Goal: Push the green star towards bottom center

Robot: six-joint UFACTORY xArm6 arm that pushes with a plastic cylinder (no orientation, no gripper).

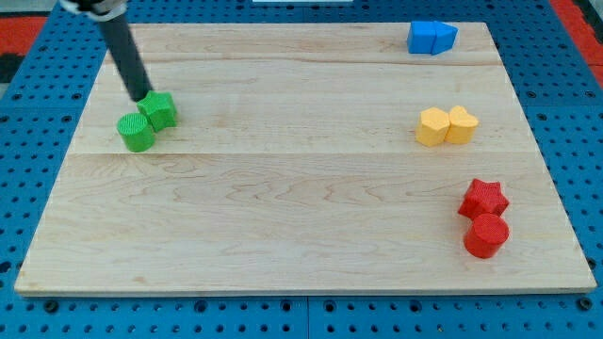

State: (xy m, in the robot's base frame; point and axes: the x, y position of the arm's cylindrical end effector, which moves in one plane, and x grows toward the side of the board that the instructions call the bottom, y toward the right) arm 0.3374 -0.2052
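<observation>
The green star (159, 110) lies at the board's left side, touching a green cylinder (137, 133) just below and to its left. My tip (141, 97) comes down from the view's top left and ends right at the star's upper left edge, touching it or nearly so.
Two blue blocks (431, 37) sit together at the top right. A yellow hexagon (433, 126) and a yellow heart (462, 124) touch at the right. A red star (483, 199) sits above a red cylinder (486, 235) at the lower right. The wooden board (301, 188) lies on a blue perforated table.
</observation>
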